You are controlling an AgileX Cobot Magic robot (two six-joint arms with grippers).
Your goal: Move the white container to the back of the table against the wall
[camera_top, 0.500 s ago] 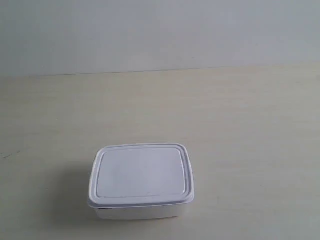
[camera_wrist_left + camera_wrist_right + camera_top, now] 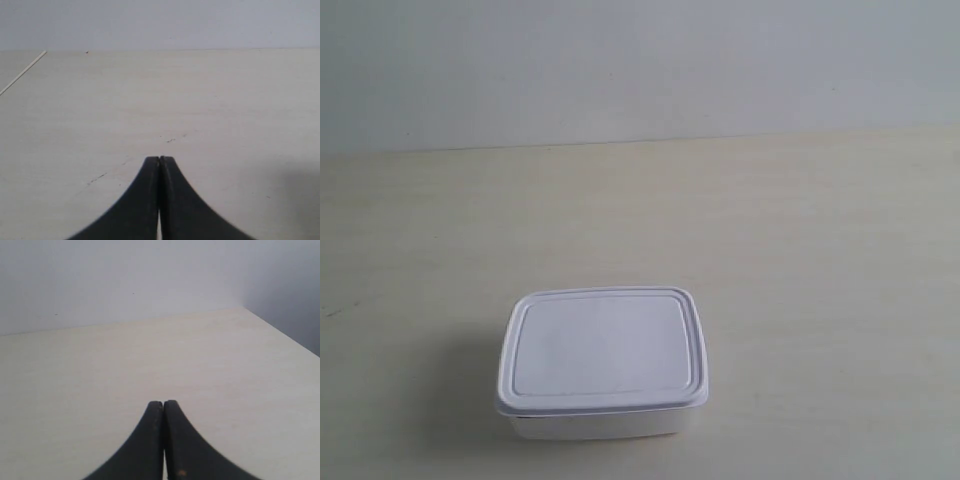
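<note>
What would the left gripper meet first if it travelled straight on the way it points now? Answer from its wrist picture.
Nothing stands in the way: the shut left gripper faces bare table, then the wall. Which it reaches first depends on its tilt, which is unclear.

- The left gripper (image 2: 159,159) has its dark fingers pressed together at the tips, holding nothing.
- The right gripper (image 2: 163,402) likewise has both fingers closed against each other, empty.
</note>
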